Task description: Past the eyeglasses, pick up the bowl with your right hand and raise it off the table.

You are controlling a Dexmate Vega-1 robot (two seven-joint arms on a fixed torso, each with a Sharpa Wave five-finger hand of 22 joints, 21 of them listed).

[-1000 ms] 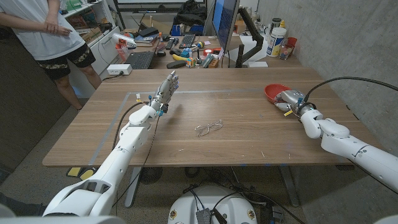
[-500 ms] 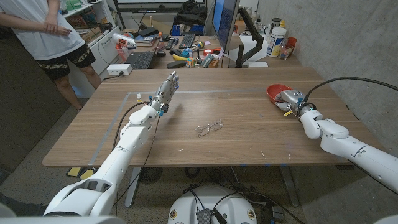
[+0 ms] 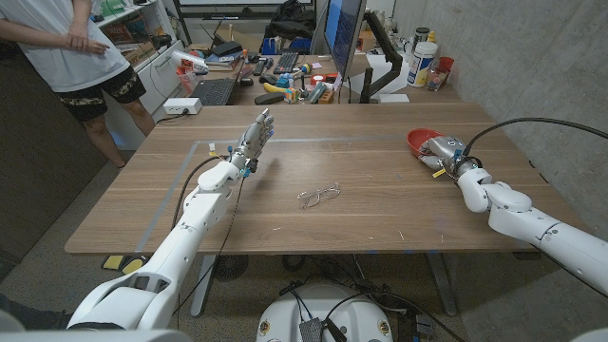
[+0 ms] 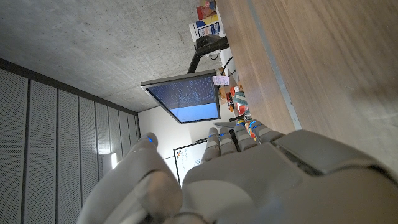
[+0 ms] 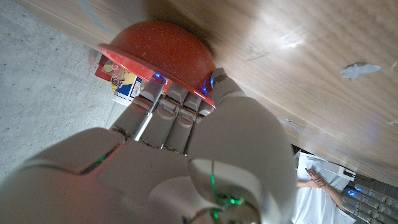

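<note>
2 hands are at work over the worktop (image 3: 380, 204). Fingers (image 5: 168, 102) of the right hand (image 3: 443, 152) reach under and around the rim of 1 red bowl (image 3: 422, 140), touching it; whether they are clamped on it or only laid against it I cannot tell. The bowl is at the far right of the worktop, and the right wrist view shows its base close against the wood. Fingers (image 3: 262, 123) of the left hand (image 3: 252, 141) are stretched out side by side, holding nothing, above the left half of the worktop. 1 pair of eyeglasses (image 3: 319, 196) lies near the middle, between the 2 arms and well apart from both hands. 1 monitor (image 3: 344, 38) stands on the cluttered desk behind, and 1 person (image 3: 81, 57) stands at the far left.
</note>
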